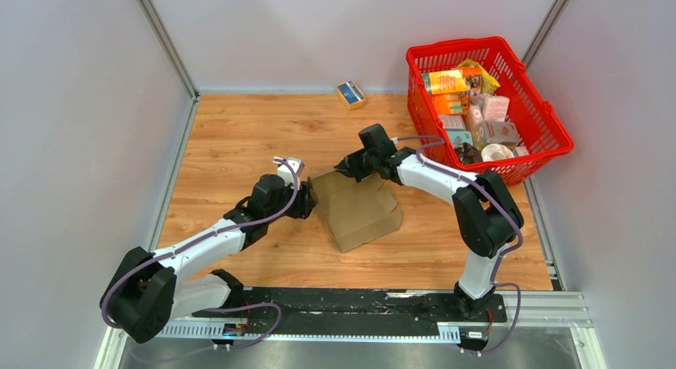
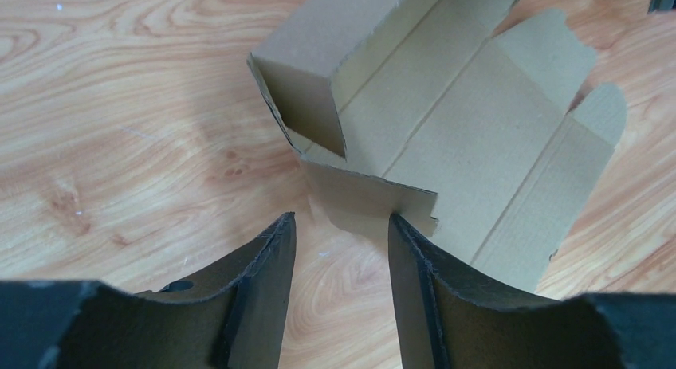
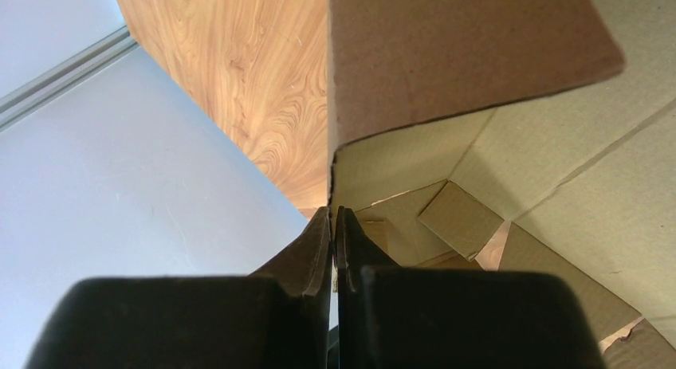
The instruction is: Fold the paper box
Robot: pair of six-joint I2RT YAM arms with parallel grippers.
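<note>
Top external view: paper box (image 1: 356,210), part-folded, mid-surface (image 1: 239,138), between the two arms.
Brown cardboard, one end wall raised, other panels and notched flaps lying flat. Left gripper (image 2: 341,225) open, fingers spread, a low flap just ahead of the tips; contact hard to judge. Right gripper (image 3: 335,217) closed, pinching the raised panel's edge at the box's far side. Red basket (image 1: 542,118) of packages (image 1: 470,106) far right; small blue-and-tan box (image 1: 351,93) at far edge.

Left arm (image 1: 203,243) and right arm (image 1: 437,180) reach inward, left pincer (image 2: 341,225) spread apart, right pincer (image 3: 333,219) pinched tight
</note>
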